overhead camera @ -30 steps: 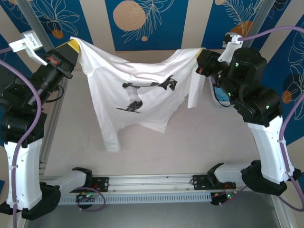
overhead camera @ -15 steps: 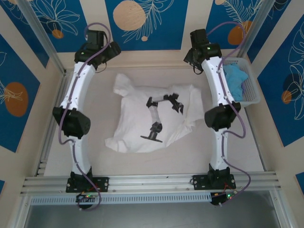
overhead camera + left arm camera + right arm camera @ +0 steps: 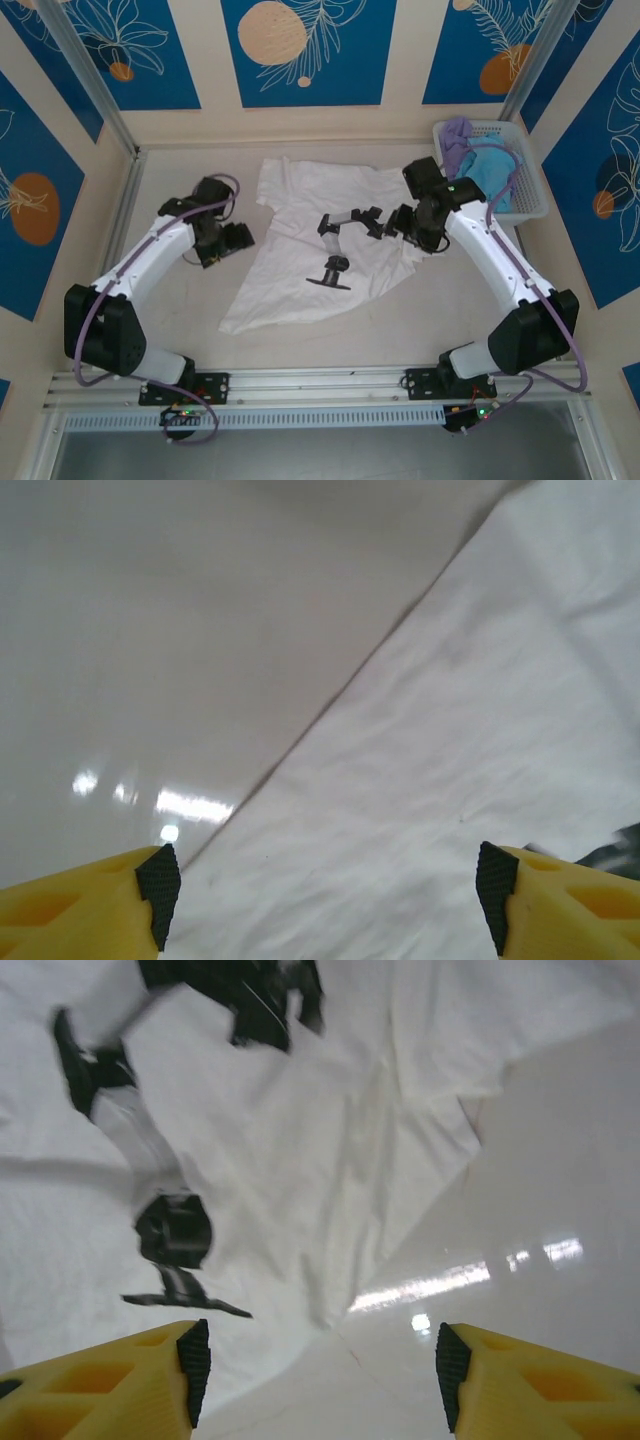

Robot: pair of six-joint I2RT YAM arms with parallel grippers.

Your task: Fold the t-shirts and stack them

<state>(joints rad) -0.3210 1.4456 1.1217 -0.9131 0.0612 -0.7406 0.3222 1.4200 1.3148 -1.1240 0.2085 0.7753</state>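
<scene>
Top external camera: a white t-shirt (image 3: 300, 270) lies rumpled and unfolded on the middle of the table (image 3: 420, 320), between the two arms, with a dark print (image 3: 345, 245) of a robot arm facing up on its chest. One sleeve points to the far left and the hem trails toward the near left. The left gripper (image 3: 228, 242) hangs low just beside the shirt's left edge. The right gripper (image 3: 403, 222) hangs over the shirt's right side, close to the print. A white lattice basket (image 3: 520, 214) stands at the table's far right corner. It holds a light blue t-shirt (image 3: 492, 170) and a lavender t-shirt (image 3: 458, 135), both bunched, with the lavender one at the basket's far left corner.

Left wrist camera: the left arm's jaws stand wide apart, and nothing is caught between the yellow fingertips (image 3: 80, 905) with their black pads. Below them the white shirt's edge runs on a diagonal, with creased cloth to the right and bare glossy table to the left.

Right wrist camera: the right arm's jaws are likewise parted and empty. Beneath them lies wrinkled white cloth carrying the dark print, partly blurred. A folded corner of the shirt ends between the jaws, and bare table with bright reflections fills the right side.
</scene>
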